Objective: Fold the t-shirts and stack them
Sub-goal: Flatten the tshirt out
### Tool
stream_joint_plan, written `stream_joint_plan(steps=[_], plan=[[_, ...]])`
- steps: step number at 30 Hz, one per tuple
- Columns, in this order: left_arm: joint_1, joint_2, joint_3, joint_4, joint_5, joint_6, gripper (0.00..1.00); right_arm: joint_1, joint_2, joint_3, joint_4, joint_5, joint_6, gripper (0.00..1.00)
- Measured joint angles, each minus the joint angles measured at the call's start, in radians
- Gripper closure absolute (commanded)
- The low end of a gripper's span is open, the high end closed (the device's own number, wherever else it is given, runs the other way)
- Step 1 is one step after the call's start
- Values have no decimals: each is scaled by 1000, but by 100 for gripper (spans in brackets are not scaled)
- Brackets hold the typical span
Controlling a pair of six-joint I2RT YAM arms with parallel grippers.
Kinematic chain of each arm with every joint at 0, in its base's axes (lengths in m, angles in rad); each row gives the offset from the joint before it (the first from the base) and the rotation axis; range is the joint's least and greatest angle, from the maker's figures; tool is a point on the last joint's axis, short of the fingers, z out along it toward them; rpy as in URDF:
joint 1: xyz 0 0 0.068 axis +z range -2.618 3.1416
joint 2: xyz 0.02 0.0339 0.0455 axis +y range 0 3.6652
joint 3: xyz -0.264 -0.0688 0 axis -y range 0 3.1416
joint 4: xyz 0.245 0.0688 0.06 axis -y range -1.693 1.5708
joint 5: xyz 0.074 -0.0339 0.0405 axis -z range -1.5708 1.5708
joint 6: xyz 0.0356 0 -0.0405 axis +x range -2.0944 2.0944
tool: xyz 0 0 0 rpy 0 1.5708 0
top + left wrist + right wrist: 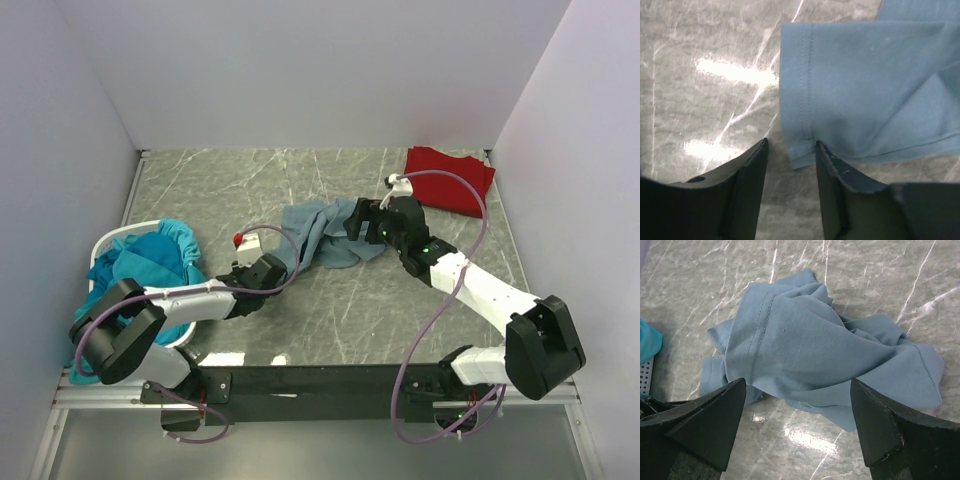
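Observation:
The slate-blue t-shirt [318, 236] lies crumpled on the marble table, mid-way back. My left gripper [283, 254] is low at its left edge. In the left wrist view the left gripper [790, 146] has its jaws partly apart, and a hemmed corner of the blue shirt [860, 90] lies flat between the tips, not pinched. My right gripper [362, 222] hovers at the shirt's right side. Its jaws [799, 385] stand wide open over the near edge of the bunched blue cloth [805, 350]. A red t-shirt [450, 178] lies at the back right. Teal t-shirts [152, 258] fill the basket.
A white perforated basket [120, 232] stands at the left edge of the table, and its corner with teal cloth [649, 340] shows in the right wrist view. White walls close the table on three sides. Purple cables loop off both arms.

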Motion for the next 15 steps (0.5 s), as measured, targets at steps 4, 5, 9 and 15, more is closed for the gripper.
stream_joint_plan(steps=[4, 5, 9, 15], plan=[[0, 22, 8, 26, -9, -1, 66, 5, 7, 0, 0, 0, 0, 10], [0, 27, 10, 31, -11, -2, 69, 6, 7, 0, 0, 0, 0, 10], [0, 34, 10, 51, -6, -13, 91, 34, 6, 0, 0, 12, -11, 10], [4, 39, 9, 73, 3, -18, 99, 123, 7, 5, -5, 40, -46, 11]])
